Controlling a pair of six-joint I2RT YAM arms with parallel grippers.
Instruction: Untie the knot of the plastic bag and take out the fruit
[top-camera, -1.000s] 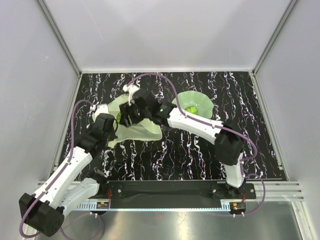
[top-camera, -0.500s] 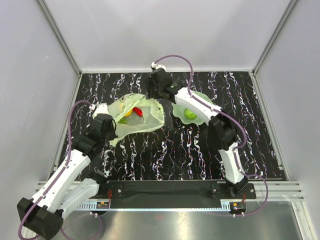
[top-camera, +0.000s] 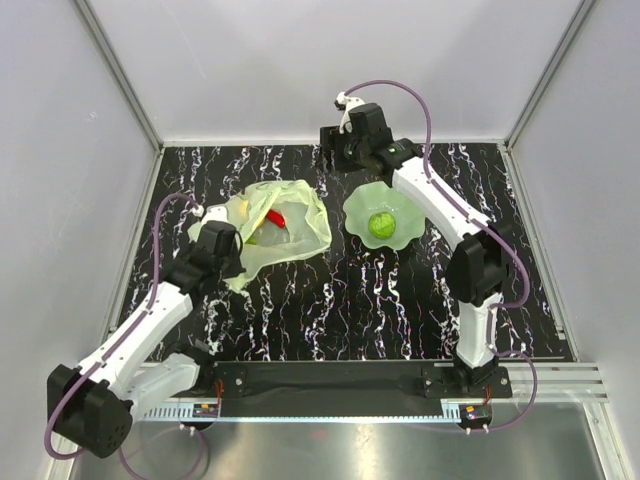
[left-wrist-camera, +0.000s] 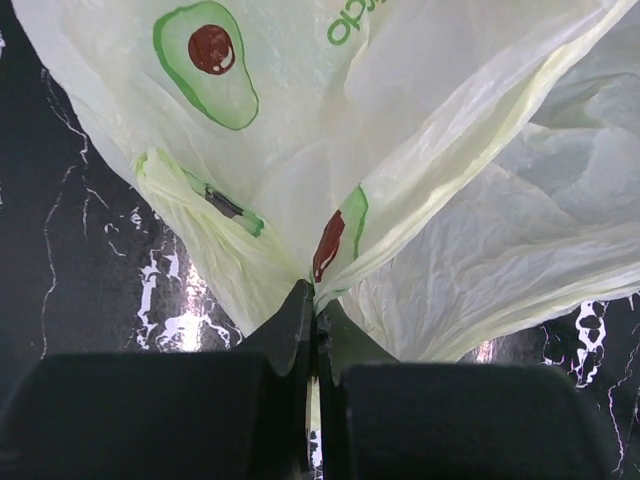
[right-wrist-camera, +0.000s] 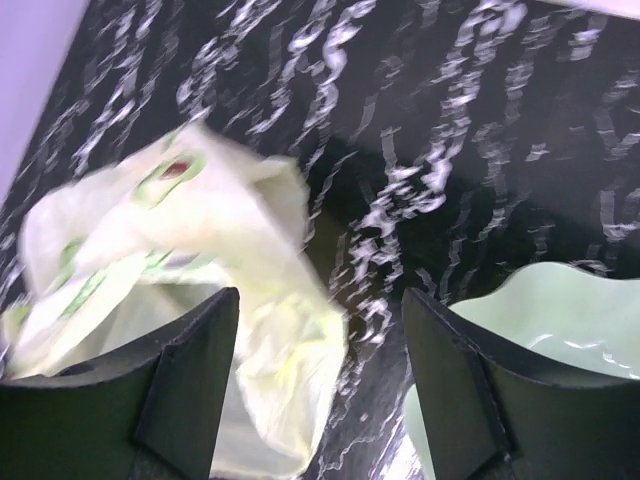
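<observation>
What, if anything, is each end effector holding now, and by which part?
The left end effector pinches the bag by a bunched fold of plastic; the right end effector is open and holds nothing.

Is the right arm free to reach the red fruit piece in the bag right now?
Probably yes. The plastic bag lies open with the red piece exposed, the right end effector is open and empty, and the left end effector only pinches the bag's edge.
</observation>
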